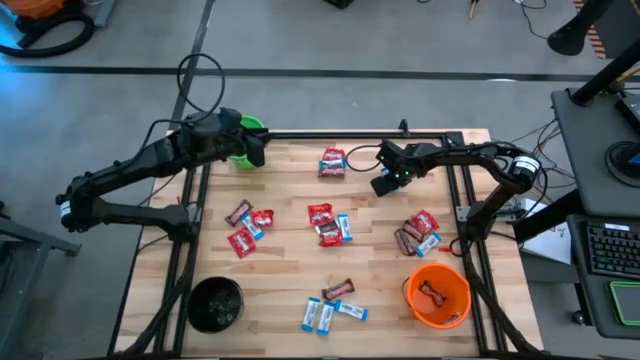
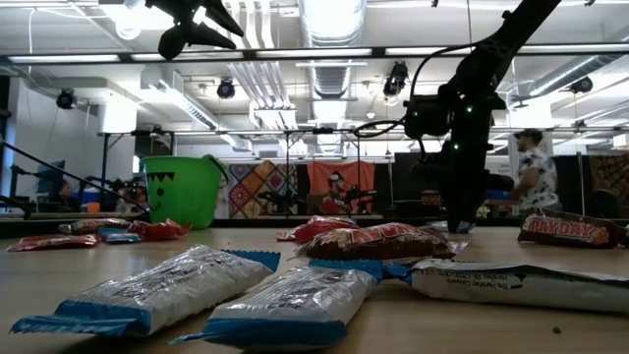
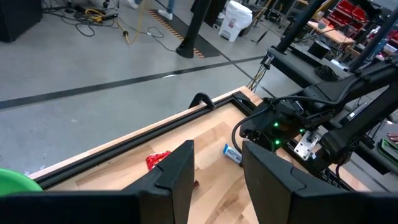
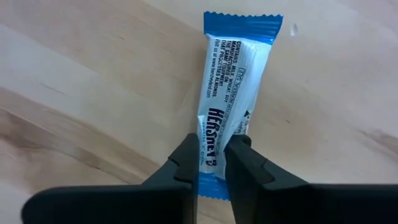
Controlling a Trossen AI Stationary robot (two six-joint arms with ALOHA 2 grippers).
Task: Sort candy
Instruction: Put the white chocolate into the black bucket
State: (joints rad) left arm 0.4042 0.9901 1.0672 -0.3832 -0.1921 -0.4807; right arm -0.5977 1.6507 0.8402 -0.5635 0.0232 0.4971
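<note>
Now the right gripper (image 4: 211, 155) pinches the blue-and-white candy (image 4: 233, 93); lift straight up, keeping the squeeze firm.

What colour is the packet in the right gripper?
Blue and white packet, clearest in the right wrist view.

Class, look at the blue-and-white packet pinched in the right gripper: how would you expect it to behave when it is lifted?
The blue-and-white packet looks small and thin, so probably light. Its glossy, crinkled wrapper suggests it may slip or flex; the crimped ends likely flop. The right gripper pinches it near one end, so the free end may droop or swing.
</note>
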